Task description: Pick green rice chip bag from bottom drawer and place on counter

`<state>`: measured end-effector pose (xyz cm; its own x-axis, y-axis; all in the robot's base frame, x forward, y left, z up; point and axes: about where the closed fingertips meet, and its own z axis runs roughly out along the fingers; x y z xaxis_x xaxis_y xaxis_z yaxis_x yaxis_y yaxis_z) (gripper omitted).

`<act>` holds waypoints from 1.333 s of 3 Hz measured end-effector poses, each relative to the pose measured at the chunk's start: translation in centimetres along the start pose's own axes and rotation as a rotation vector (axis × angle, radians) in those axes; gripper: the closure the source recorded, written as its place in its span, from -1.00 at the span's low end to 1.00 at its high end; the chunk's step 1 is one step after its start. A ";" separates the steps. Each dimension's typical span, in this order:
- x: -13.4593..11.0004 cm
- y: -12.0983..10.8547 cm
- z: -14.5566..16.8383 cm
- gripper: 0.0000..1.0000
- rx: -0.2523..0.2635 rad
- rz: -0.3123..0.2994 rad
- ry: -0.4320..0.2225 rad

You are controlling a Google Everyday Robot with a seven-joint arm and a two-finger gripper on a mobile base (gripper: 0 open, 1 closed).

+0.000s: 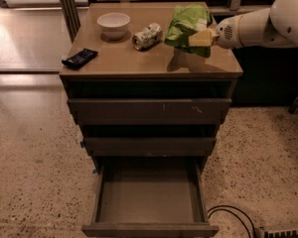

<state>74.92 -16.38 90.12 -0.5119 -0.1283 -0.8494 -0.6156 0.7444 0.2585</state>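
Note:
The green rice chip bag (pixel 187 25) is crinkled light green and hangs over the right part of the counter (pixel 139 58), just above its tan top. My gripper (pixel 198 38) reaches in from the right on a white arm and is shut on the bag's lower right side, with one yellowish finger (pixel 200 37) showing against the bag. The bottom drawer (pixel 149 197) is pulled fully out below and its inside is bare.
On the counter stand a white bowl (pixel 113 23), a crushed silver can (pixel 147 36) next to the bag, and a black wrapper (pixel 80 57) at the left edge. Two upper drawers (pixel 149 111) are slightly open. A black cable (pixel 233 214) lies on the floor at right.

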 end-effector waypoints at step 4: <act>2.7 -1.7 0.7 -0.31 0.130 0.061 0.159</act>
<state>74.97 -17.53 87.13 -0.6403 -0.1751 -0.7479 -0.5038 0.8307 0.2369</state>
